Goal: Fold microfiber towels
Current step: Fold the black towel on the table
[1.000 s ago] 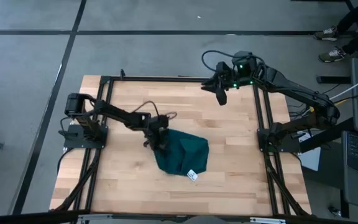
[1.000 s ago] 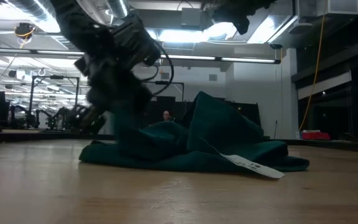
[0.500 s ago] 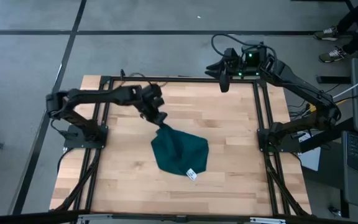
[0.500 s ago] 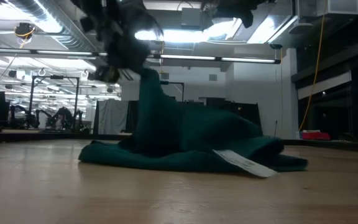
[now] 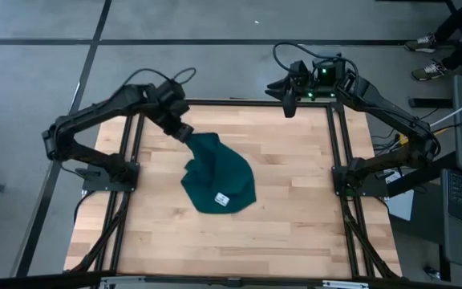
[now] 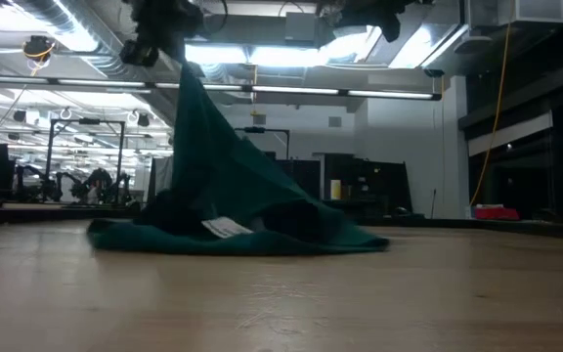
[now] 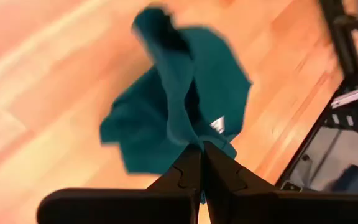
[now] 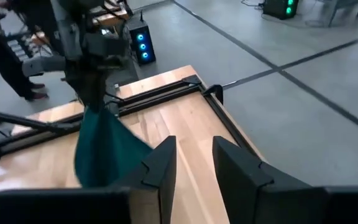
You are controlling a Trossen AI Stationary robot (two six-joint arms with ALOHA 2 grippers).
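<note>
The left gripper (image 5: 184, 133) is up off the table with its two fingers pinched tight on one corner of the dark teal towel (image 5: 215, 177). From its own wrist camera the fingers (image 7: 199, 167) are pressed together with the cloth (image 7: 179, 106) coming out between them and dropping away to the wooden table (image 7: 42, 93) below.

From overhead, the towel reads as a rough teardrop: narrow at the held corner, toward the back-left part of the table (image 5: 295, 209), widening into a bunched heap near the middle. Its long axis runs diagonally from the gripper down toward the table's centre. The small white tag (image 5: 222, 199) faces up on the heap's near side.

The table-level camera adds what the overhead cannot: the height. There the towel (image 6: 223, 186) stands as a tall tent, its peak at the left gripper (image 6: 176, 57) near the top of the picture, one edge falling steeply and the other sloping out to a low pile resting on the table (image 6: 281, 303). The tag (image 6: 226, 228) lies on that pile.

The right gripper (image 5: 286, 103) hangs over the back edge of the table, well apart from the towel, fingers spread. Its wrist camera shows the gap between its fingers (image 8: 160, 165) and, farther off, the towel (image 8: 104, 149) hanging from the other arm.
</note>
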